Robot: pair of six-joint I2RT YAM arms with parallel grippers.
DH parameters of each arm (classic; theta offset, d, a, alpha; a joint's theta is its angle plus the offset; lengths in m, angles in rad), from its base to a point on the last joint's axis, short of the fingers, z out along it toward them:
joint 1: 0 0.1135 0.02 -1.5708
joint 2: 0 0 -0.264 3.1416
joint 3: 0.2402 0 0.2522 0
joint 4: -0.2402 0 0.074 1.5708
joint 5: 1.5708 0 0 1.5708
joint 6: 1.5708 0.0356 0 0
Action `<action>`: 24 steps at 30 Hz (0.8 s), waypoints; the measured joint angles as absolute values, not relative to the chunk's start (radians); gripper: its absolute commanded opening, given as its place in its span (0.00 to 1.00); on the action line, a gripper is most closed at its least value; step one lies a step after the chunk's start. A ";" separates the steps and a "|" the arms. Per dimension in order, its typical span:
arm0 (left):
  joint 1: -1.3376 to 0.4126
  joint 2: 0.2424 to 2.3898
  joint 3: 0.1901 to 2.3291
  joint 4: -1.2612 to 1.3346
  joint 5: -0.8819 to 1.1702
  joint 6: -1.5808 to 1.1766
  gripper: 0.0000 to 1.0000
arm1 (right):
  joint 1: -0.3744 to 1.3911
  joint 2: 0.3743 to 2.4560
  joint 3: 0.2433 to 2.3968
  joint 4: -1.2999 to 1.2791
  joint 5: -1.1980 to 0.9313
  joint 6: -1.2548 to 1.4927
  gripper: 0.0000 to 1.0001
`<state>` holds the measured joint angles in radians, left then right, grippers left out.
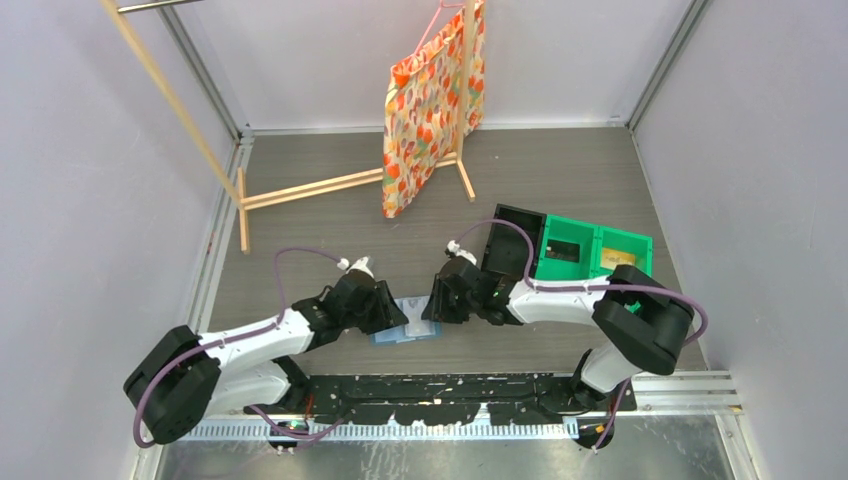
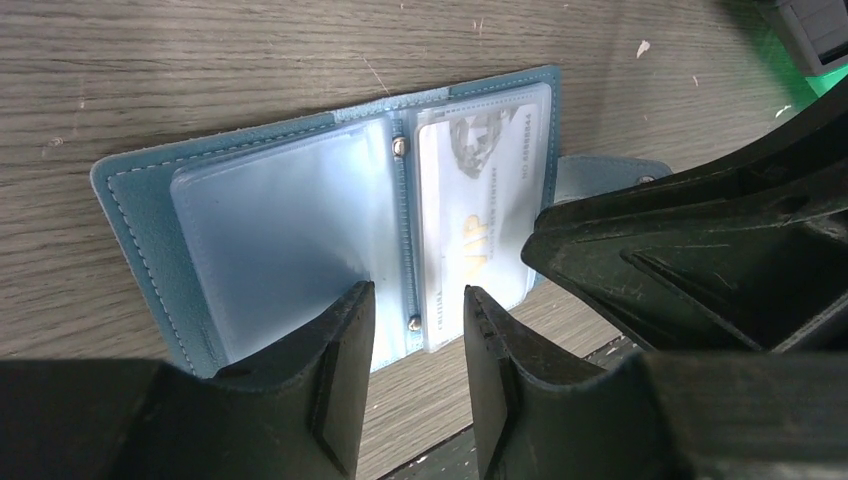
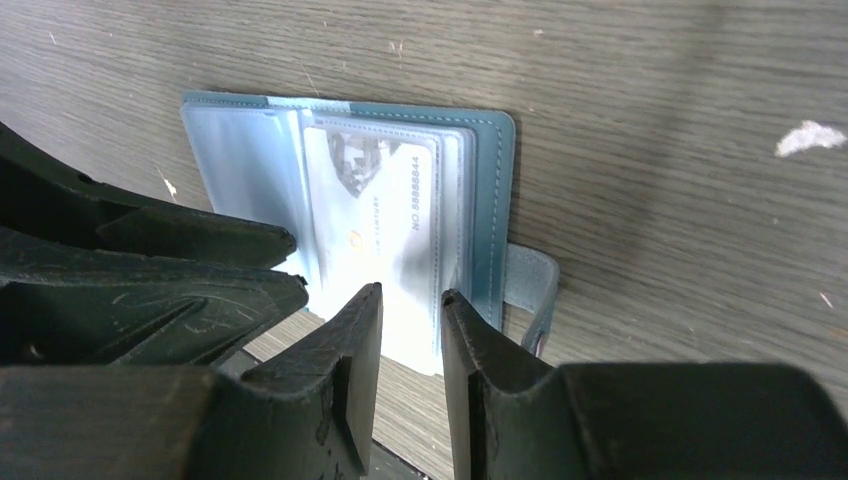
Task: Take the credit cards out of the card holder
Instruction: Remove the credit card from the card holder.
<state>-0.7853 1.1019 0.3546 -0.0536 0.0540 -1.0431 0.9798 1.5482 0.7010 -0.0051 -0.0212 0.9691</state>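
Observation:
The teal-blue card holder [image 1: 405, 333] lies open and flat on the table between both grippers. In the left wrist view its left sleeve [image 2: 270, 230] looks empty, and the right sleeve holds a whitish-grey credit card [image 2: 480, 200]. The same card [image 3: 375, 200] shows in the right wrist view, on top of several sleeve leaves. My left gripper [image 2: 418, 308] is open and straddles the holder's spine at its near edge, with nothing between the fingers. My right gripper [image 3: 412, 300] is open over the near edge of the card's sleeve. I cannot tell whether the fingertips touch the holder.
A green bin [image 1: 590, 250] and a black bin [image 1: 515, 238] stand just behind the right arm. A patterned orange bag [image 1: 430, 100] hangs on a wooden rack [image 1: 300, 190] at the back. A black rail [image 1: 450, 385] runs along the table's near edge. The holder's clasp tab [image 3: 530, 290] sticks out on its right.

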 measured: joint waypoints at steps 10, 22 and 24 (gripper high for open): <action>-0.785 1.095 0.355 -0.065 0.053 -1.040 0.38 | 0.980 1.496 0.665 0.022 -0.041 0.984 0.36; -0.785 1.095 0.355 -0.069 0.053 -1.040 0.38 | 0.980 1.539 0.665 0.060 -0.054 0.988 0.37; -0.785 1.095 0.355 -0.070 0.052 -1.040 0.38 | 0.980 1.539 0.664 0.062 -0.054 0.991 0.38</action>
<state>-0.7849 1.0946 0.3546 -0.0704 0.0517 -1.0397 0.9798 1.5387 0.6640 0.0624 -0.0536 0.9913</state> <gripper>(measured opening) 0.376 0.367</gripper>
